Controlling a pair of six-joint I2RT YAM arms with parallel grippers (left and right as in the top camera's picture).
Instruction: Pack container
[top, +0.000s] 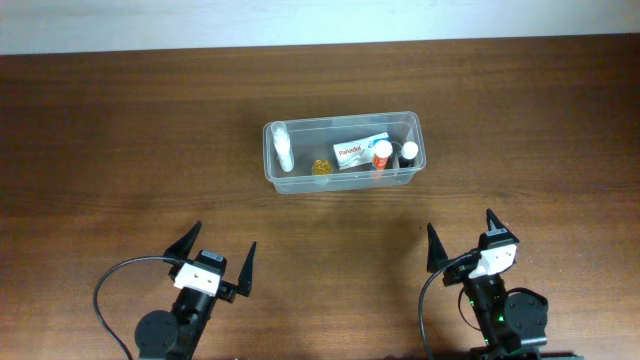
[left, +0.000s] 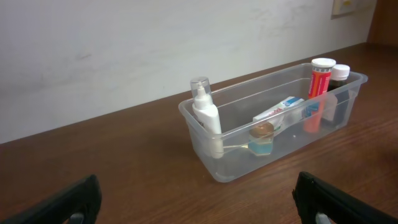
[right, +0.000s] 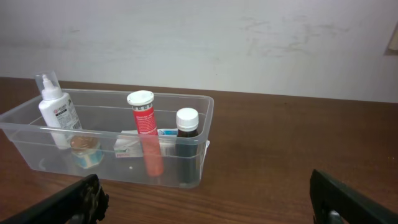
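Overhead, dark wood table (top: 120, 150). The container (top: 345, 184), a clear rectangular tub, sits just toward 12 o'clock of table centre, long side running 9 to 3, resting flat on the wood. Nothing is gripping it.

Contents, read from the 9 o'clock end to the 3 o'clock end:
- white spray bottle (top: 283, 147) with a clear cap, at the 9 o'clock end wall; upright in both wrist views.
- small clear jar (top: 321, 167) with something amber inside, against the 6 o'clock wall.
- white Panadol box (top: 362, 150), lying flat at a slight angle, mid-tub.
- red tube (top: 382, 152) with a white cap, standing upright, just beside the box on its 3 o'clock side.
- dark bottle (top: 409, 153) with a white cap, upright, at the 3 o'clock end, close beside the red tube. Whether the two touch I cannot tell.

Left pincer (top: 225, 234) is at about 7 o'clock of the table, near the 6 o'clock edge, well apart from the tub. Jaws spread wide, nothing between them. Its wrist view shows the two black fingers (left: 78, 200) in the bottom corners, bare wood between, and the tub beyond.

Right pincer (top: 460, 220) is at about 5 o'clock, also well apart from the tub, pointing toward 12. Jaws wide, empty. Its wrist view shows the same: black fingers (right: 84, 200) at the lower corners, with the tub's 3 o'clock end nearest the lens.

Black cable (top: 110, 290) loops beside the left arm base.
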